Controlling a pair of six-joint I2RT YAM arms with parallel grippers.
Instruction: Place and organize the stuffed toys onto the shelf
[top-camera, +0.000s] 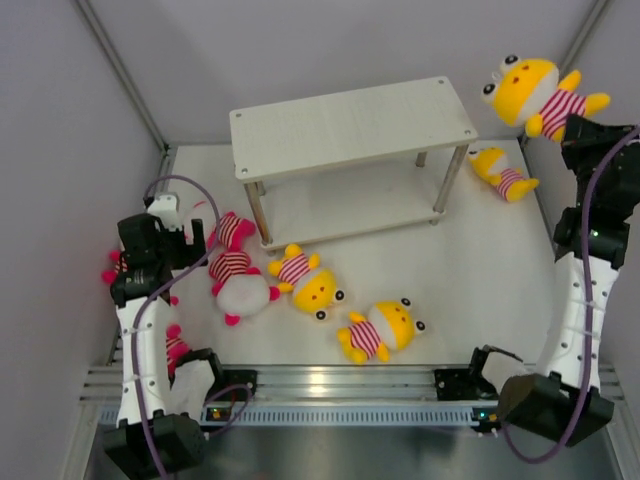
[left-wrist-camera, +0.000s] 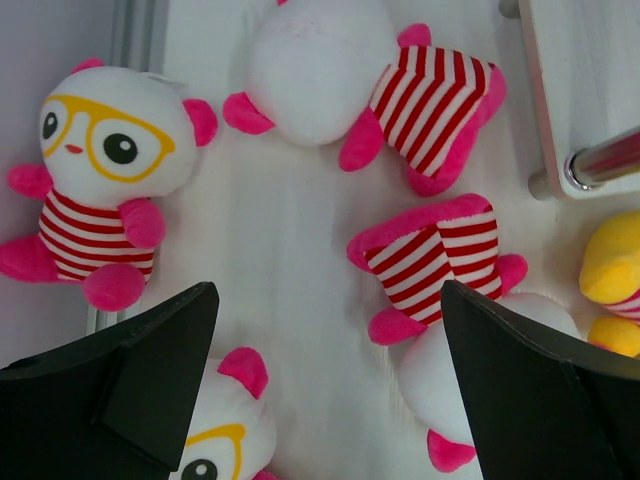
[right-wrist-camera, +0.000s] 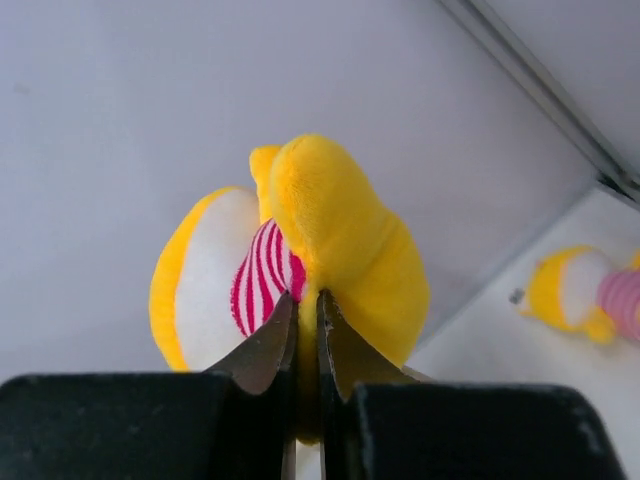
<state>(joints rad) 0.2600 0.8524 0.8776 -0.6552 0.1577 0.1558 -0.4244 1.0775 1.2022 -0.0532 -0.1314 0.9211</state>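
My right gripper (right-wrist-camera: 306, 300) is shut on a limb of a yellow stuffed toy (right-wrist-camera: 350, 240) and holds it in the air right of the shelf (top-camera: 350, 125), whose top board is bare. That toy (top-camera: 535, 95) hangs beside the shelf's far right corner. Another yellow toy (top-camera: 503, 172) lies on the table by the shelf's right legs, and two more (top-camera: 310, 282) (top-camera: 382, 328) lie in front of it. My left gripper (left-wrist-camera: 328, 295) hovers open over several pink toys; one faces up with yellow glasses (left-wrist-camera: 110, 190), and two lie face down (left-wrist-camera: 320, 65) (left-wrist-camera: 440, 260).
A shelf leg and the lower board's edge (left-wrist-camera: 590, 80) stand just right of the pink toys. Grey walls close in the table on the left, back and right. A metal rail (top-camera: 330, 385) runs along the near edge between the arm bases.
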